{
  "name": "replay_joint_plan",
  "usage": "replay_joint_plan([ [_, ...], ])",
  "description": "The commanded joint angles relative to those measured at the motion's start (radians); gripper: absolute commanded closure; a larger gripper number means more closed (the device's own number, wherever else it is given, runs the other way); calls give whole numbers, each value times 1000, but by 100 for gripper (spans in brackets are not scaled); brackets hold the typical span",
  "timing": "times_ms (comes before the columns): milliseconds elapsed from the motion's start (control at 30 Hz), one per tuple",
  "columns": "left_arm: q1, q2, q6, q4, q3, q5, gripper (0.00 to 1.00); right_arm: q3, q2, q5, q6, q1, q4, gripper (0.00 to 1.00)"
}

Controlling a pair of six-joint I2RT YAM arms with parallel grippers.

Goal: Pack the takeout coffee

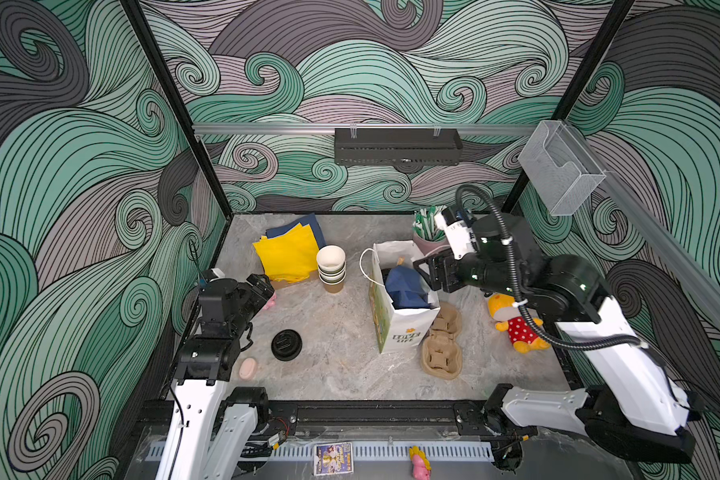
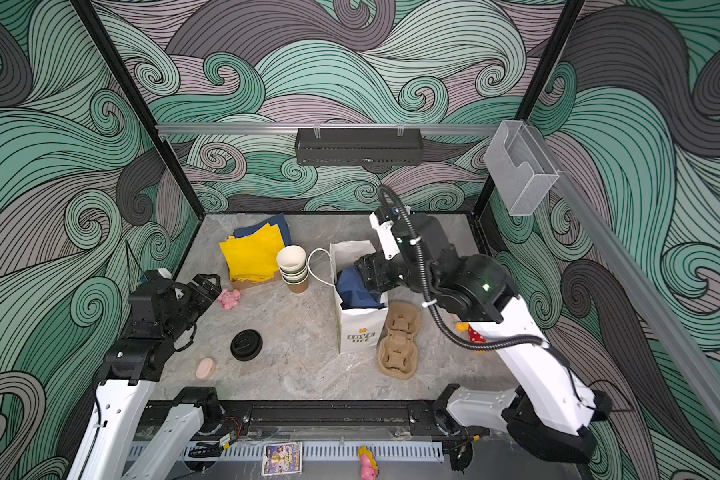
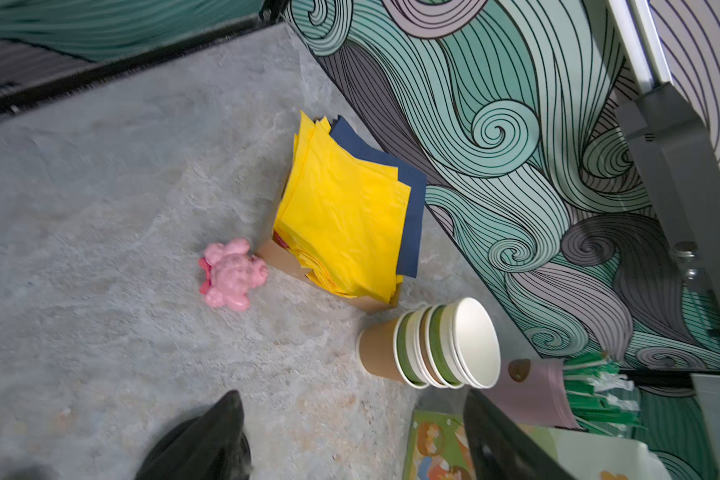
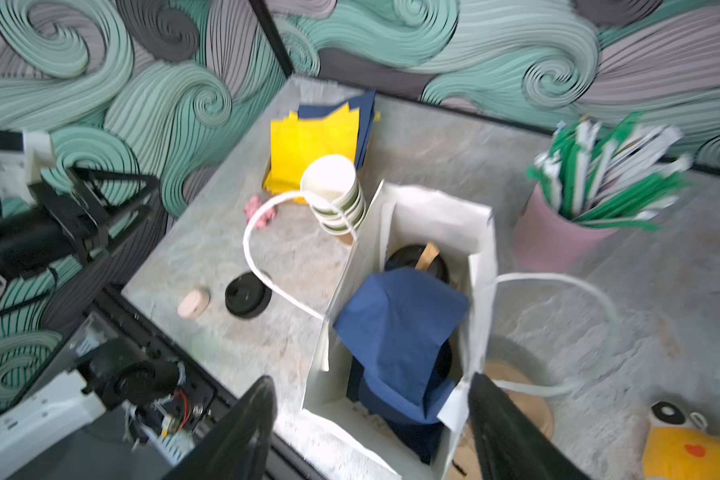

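Note:
A white paper bag (image 1: 400,328) (image 4: 433,216) stands open mid-table. A navy napkin (image 1: 406,286) (image 4: 400,324) lies loosely across its inside. Of the takeout coffee, only one black lid (image 4: 408,255) shows deep in the bag behind the napkin; the cups are hidden. My right gripper (image 1: 424,270) (image 4: 371,380) hovers over the bag's mouth, open, with nothing between its fingers. At the table's left side my left gripper (image 1: 262,291) (image 3: 352,397) is open and empty, pointing toward a stack of empty paper cups (image 1: 331,266) (image 3: 433,345).
A loose black lid (image 1: 286,344) lies front left beside a pink disc (image 1: 248,368). Yellow and navy napkins (image 1: 287,249) sit at the back. A brown carrier (image 1: 441,353) lies right of the bag. Also here are a pink straw cup (image 4: 558,232), a yellow plush (image 1: 512,320) and a pink toy (image 3: 231,272).

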Motion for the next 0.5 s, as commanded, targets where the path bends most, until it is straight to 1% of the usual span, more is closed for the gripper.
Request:
replay_joint_plan([
  [0,-6,-7,147,82,-8,-192,14,11,-42,197,-87,-76,-15,20],
  [67,-5,-1,213,133,-39,-272,13,-24,-87,272,-99,-204,-11,15],
  [100,-5,2,245,160,-56,-295,13,-51,-111,273,-102,-275,0,14],
  [133,-3,7,279,191,-80,-329,13,-103,-139,265,-108,-368,28,13],
  [167,-1,14,306,222,-101,-365,13,-187,-169,252,-117,-452,84,12],
  [233,0,29,353,275,-146,-430,13,-381,-236,203,-119,-581,214,12],
  [267,3,37,384,306,-171,-443,13,-493,-265,188,-110,-629,294,11],
  [333,8,59,460,383,-221,-440,12,-701,-310,174,-104,-679,459,13],
  [400,11,76,507,467,-283,-434,11,-896,-332,168,-137,-688,651,14],
  [467,12,98,545,606,-368,-403,11,-1089,-324,127,-191,-694,877,14],
])
